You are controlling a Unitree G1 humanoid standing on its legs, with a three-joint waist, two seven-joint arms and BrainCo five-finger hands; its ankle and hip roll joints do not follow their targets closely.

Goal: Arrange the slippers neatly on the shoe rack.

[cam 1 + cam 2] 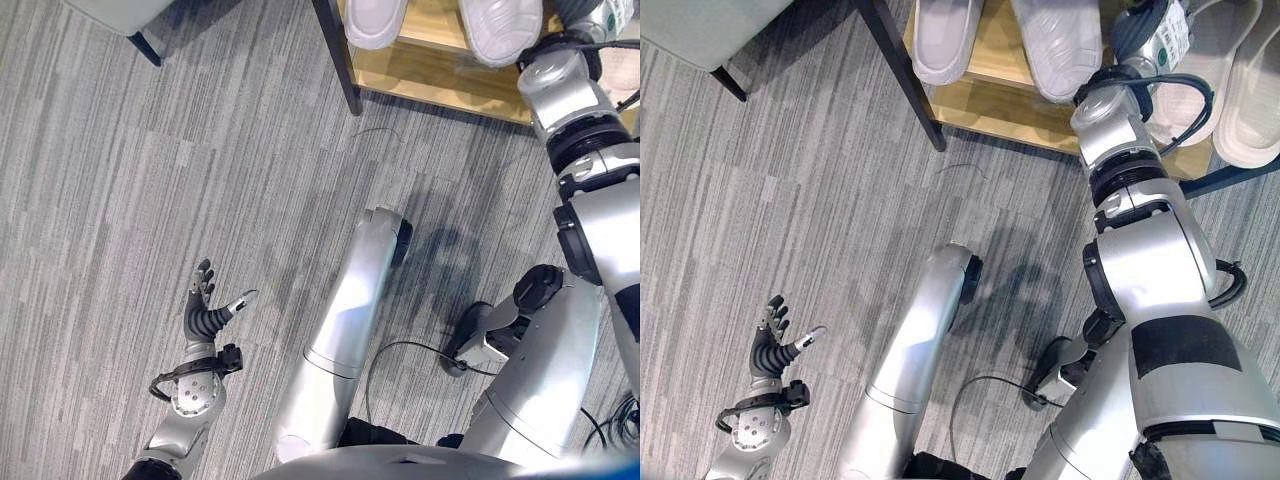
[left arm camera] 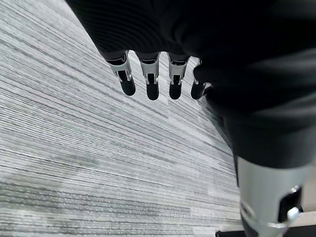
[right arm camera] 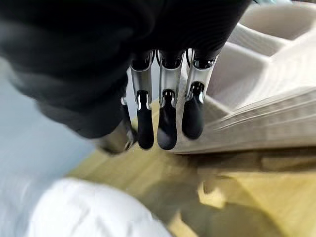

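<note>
A wooden shoe rack with a black frame stands at the far edge of the carpet. Two white slippers lie side by side on its shelf, and two beige slippers lie to their right. My right arm reaches up over the shelf between the pairs. In the right wrist view my right hand is only slightly open, its bent fingers just above the shelf, with a beige slipper past them and a white slipper close by. My left hand hangs open over the carpet, holding nothing.
A pale grey piece of furniture on a dark leg stands at the far left. Grey striped carpet stretches between it, the rack and my left hand.
</note>
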